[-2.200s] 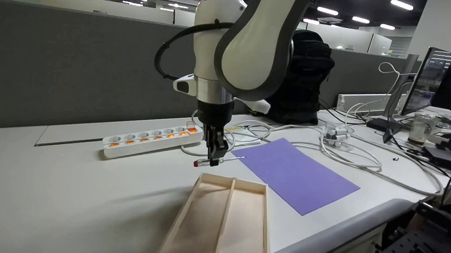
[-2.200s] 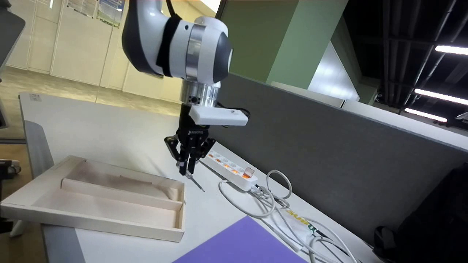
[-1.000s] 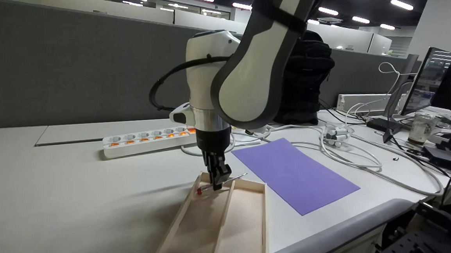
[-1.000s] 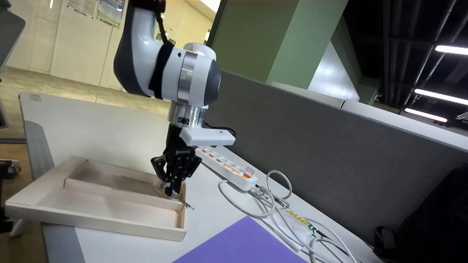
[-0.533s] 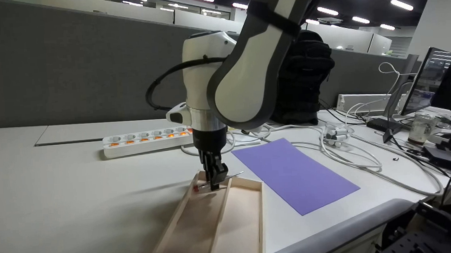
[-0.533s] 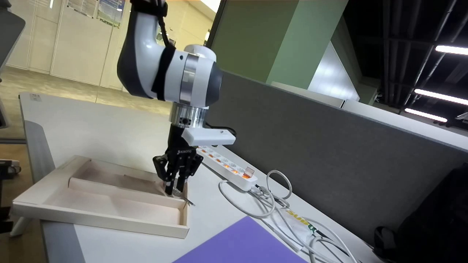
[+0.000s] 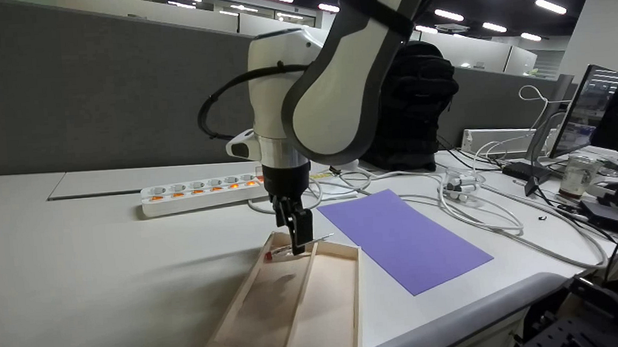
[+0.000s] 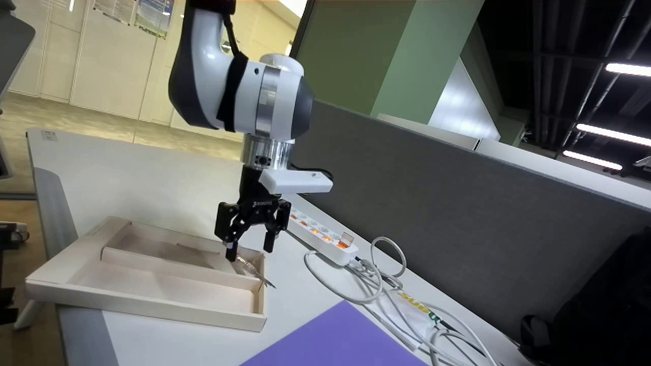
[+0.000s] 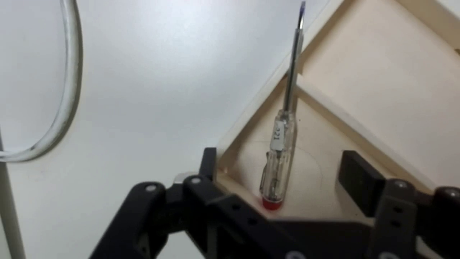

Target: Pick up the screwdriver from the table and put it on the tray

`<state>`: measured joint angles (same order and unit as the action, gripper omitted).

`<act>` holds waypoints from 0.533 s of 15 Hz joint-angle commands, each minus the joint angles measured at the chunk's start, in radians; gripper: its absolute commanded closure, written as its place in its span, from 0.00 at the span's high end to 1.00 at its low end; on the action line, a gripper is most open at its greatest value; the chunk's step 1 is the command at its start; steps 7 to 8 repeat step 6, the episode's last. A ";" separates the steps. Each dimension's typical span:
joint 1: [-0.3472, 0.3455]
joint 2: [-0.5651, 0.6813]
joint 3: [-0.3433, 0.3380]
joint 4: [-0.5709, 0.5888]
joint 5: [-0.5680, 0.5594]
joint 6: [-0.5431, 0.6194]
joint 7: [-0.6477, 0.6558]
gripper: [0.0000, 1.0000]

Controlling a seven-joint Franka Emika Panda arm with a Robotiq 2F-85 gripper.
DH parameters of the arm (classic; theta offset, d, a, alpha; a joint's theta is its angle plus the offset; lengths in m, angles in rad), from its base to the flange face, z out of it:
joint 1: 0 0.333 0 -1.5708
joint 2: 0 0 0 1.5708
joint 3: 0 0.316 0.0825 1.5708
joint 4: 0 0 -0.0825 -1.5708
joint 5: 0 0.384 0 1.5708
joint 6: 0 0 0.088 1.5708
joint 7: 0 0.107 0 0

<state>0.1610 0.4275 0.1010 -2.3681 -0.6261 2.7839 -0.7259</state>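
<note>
Screwdriver with clear plastic handle, red end and thin metal shaft [image 9: 285,117]: lies aslant at one end of the pale beige wooden tray with raised rims [image 8: 152,308], handle inside a compartment, shaft crossing the end rim by the lengthwise wooden divider [image 9: 359,126], tip poking out over the pale grey-white counter [image 7: 78,252].
Black two-fingered pincer [image 8: 249,249]: has just let go and risen slightly; its fingers stand apart on either side of the handle, holding nothing.
Parted fingers: the screwdriver stayed on the wood, so the placing looks done; backing away is probably all that remains.
Overhanging tip: likely acceptable, though a knock could unsettle it.
Tray: has slid a little too, a hint that it moves easily under contact.
Flat purple mat [image 7: 405,240]: near the tray on the counter, no part of the job.
</note>
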 commanded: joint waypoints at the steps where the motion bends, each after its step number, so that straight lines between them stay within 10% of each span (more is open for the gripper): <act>1: 0.010 -0.092 -0.006 -0.022 -0.034 -0.065 0.030 1.00; 8: -0.014 -0.187 0.015 -0.045 -0.012 -0.116 0.002 1.00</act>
